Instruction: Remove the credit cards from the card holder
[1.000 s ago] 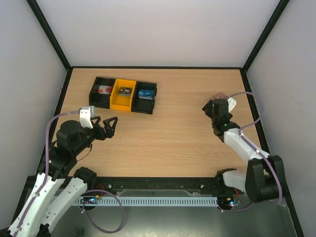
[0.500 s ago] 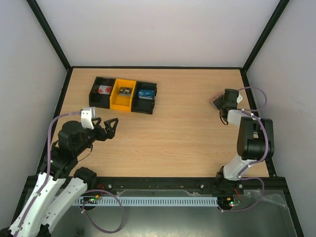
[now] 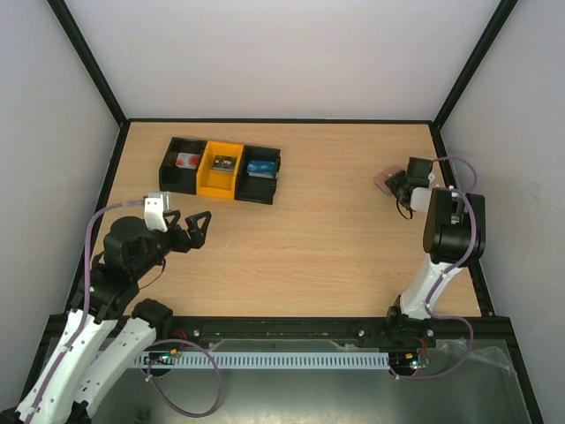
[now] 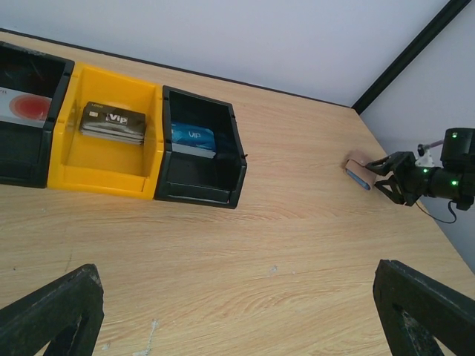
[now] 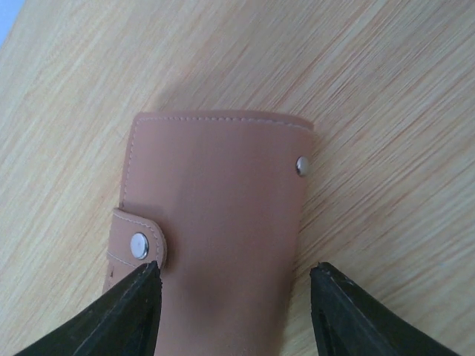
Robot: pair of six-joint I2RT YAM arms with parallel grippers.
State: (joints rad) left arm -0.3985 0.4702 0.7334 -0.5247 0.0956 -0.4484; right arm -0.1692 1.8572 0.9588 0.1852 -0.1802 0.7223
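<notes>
The card holder (image 5: 215, 208) lies closed on the table, mauve-brown, with its snap tab fastened. It sits at the far right in the top view (image 3: 383, 180) and also shows in the left wrist view (image 4: 358, 172). The holder's credit cards do not show; they are hidden inside the closed holder. My right gripper (image 5: 234, 297) is open, with one finger on each side of the holder's near end and a gap only to the right edge; it also shows in the top view (image 3: 400, 186). My left gripper (image 3: 198, 226) is open and empty above the left part of the table (image 4: 236, 273).
A row of three bins (image 3: 221, 170) stands at the far left: a black one with a red-marked card (image 4: 22, 108), a yellow one with a dark card (image 4: 113, 122), a black one with a blue card (image 4: 193, 138). Black frame posts and white walls bound the table.
My right arm has lowered its gripper at the far right, down around the card holder. The left arm has not moved.
</notes>
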